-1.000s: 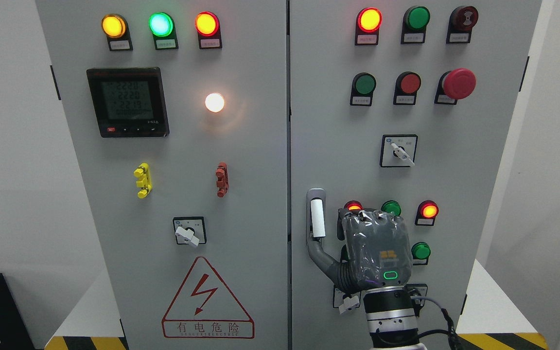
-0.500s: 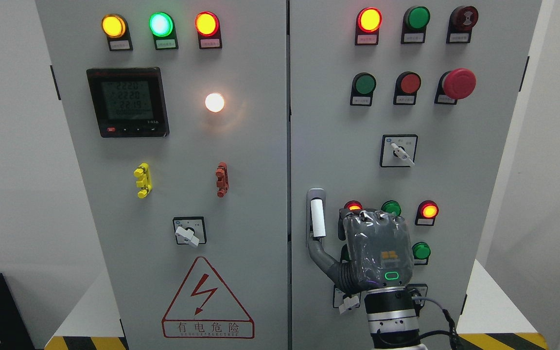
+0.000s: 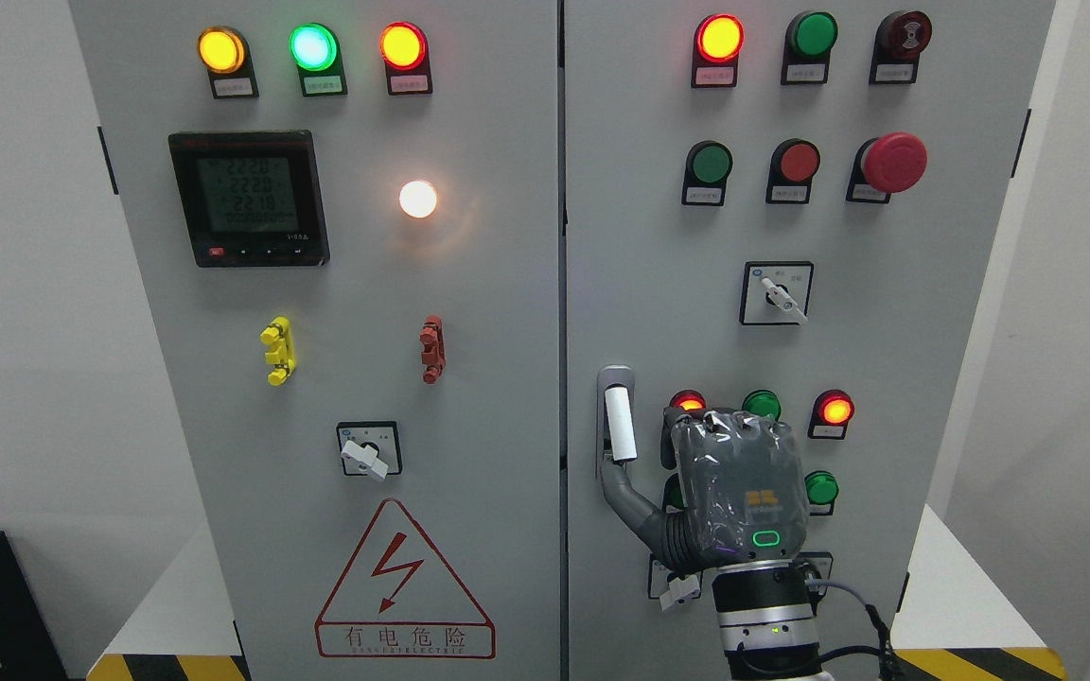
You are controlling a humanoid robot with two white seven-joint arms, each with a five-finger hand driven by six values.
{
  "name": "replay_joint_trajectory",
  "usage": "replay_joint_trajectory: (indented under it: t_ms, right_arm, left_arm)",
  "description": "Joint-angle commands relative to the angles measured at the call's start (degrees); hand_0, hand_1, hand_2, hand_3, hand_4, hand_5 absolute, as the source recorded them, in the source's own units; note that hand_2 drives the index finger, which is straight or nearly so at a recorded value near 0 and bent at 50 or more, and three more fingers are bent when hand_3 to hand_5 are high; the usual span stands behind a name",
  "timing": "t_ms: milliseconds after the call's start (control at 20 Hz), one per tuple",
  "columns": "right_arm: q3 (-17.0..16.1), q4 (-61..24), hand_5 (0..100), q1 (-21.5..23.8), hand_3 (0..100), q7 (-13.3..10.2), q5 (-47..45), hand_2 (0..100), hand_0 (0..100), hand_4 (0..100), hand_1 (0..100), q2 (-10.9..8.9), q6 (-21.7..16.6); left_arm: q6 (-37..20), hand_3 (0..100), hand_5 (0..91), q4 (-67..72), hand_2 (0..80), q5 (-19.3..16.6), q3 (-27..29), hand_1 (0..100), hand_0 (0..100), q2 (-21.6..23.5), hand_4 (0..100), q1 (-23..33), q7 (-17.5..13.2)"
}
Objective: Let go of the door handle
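- Head view: the right hand (image 3: 739,492) comes up from the bottom edge, right of the middle, with its back to the camera, in front of the lower part of the right cabinet door (image 3: 659,236).
- The door handle (image 3: 619,423), a white grip in a grey recessed mount, sits near the door's left edge, at about 10 o'clock from the hand.
- The thumb (image 3: 635,506) reaches out to 9 o'clock and its tip lies against the foot of the handle, just under the white grip. The other fingers are curled at the top of the palm, beside the handle and not around it; whether they press on anything I cannot tell, as the palm hides them.
- Step in hand, as I judge it: the release is nearly made. The grip stands bare, and only the thumb is in contact.
- The next move calls for drawing the thumb off towards 3 o'clock and pulling the hand straight back from the door, clear of the red indicator lamp (image 3: 688,401) and green pushbutton (image 3: 762,405) at 12 o'clock of the knuckles, and of the selector switch (image 3: 679,590) at 7 o'clock by the wrist.
- The left hand does not show.
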Motion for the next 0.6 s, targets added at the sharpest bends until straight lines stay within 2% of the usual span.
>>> replay_joint_trajectory:
  t_ms: [0,550]
  right_arm:
    - [-0.3,-0.3,91,0.1,100,0.0,-0.1,77,30,97,40,0.0,0.5]
    - [-0.6,-0.4,92,0.1,100,-0.2,-0.1,77,32,98,41,0.0,1.0]
  left_arm:
    - [0.0,9,0.0,-1.1,2.2,0.0,-1.2,0,0,0.0,1,0.0,0.0]
    - [0.0,10,0.0,-1.1,2.2,0.0,-1.2,0,0,0.0,1,0.0,0.0]
